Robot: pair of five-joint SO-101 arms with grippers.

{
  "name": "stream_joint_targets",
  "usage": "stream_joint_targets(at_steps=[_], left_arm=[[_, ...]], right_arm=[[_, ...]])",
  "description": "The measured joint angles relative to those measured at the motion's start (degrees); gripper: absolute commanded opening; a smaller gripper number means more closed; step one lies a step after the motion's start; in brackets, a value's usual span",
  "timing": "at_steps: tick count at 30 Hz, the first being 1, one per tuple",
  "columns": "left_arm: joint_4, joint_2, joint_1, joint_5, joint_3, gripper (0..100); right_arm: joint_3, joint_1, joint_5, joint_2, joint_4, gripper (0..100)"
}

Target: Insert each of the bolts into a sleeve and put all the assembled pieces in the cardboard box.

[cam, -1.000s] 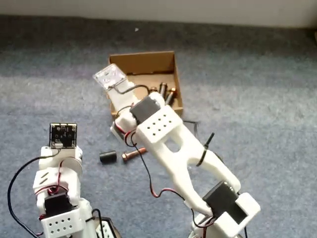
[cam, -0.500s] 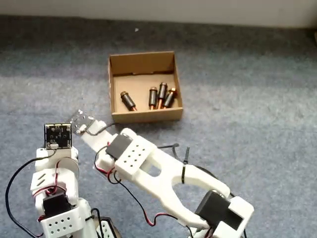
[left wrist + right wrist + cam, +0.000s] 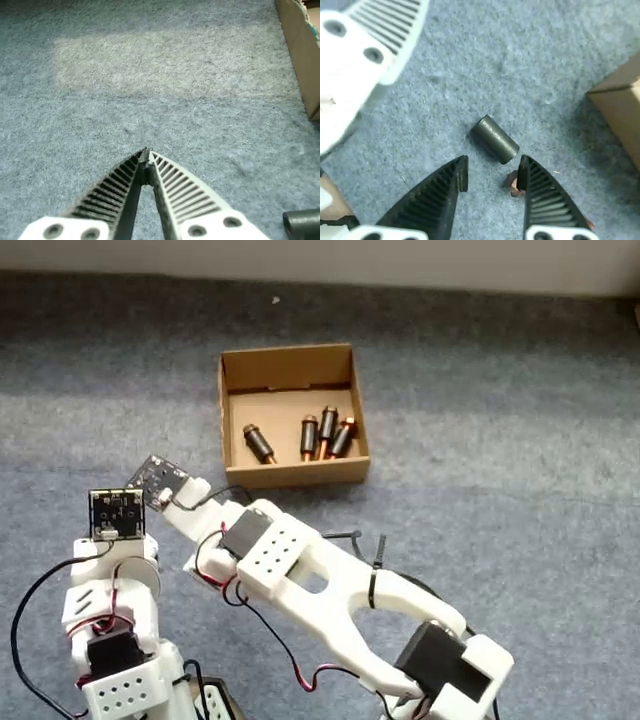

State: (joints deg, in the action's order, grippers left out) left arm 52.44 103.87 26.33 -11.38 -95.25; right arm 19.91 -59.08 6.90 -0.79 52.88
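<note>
Here the right end effector (image 3: 493, 165) hangs low over the grey, carpet-like tabletop (image 3: 530, 55) with its two ribbed fingers spread apart and nothing held between them. A dark sleeve (image 3: 495, 139) lies on its side on the tabletop just past the open fingertips, roughly in line with the gap. Just beside the inner face of one finger shows a copper-coloured part of a bolt (image 3: 512, 181). The rest of the bolt is hidden behind that finger, and I cannot tell whether the two touch. Bolt and sleeve lie near each other but are not joined. The left end effector (image 3: 146, 155) is closed, its fingertips meeting in a point with nothing between them, and it sits just above the bare tabletop. An end of the sleeve shows near it, on the side toward the cardboard box (image 3: 286, 368). From the high view, the right arm (image 3: 310, 570) stretches from the near right across to the left, in front of the box. The left arm (image 3: 112, 640) is folded at the near left corner, close to the right arm's wrist. The box stands open well beyond both arms, and four assembled pieces (image 3: 309, 437) lie on its floor. Three are grouped toward one wall and one lies apart from them.
</note>
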Motion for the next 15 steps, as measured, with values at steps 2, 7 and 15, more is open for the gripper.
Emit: stream_joint_targets(at_steps=[2, 7, 15], left_arm=[[0.0, 0.0, 1.41, 2.29, 0.35, 1], [0.0, 0.0, 5.98, 5.54, 3.16, 1], [0.0, 0.0, 17.76, 6.59, 4.57, 1]], right_arm=[[0.0, 0.53, 0.0, 0.0, 0.0, 15.6], [0.0, 0.7, -1.67, 0.0, 0.0, 15.6], [0.0, -0.26, -3.16, 0.09, 0.0, 15.6]])
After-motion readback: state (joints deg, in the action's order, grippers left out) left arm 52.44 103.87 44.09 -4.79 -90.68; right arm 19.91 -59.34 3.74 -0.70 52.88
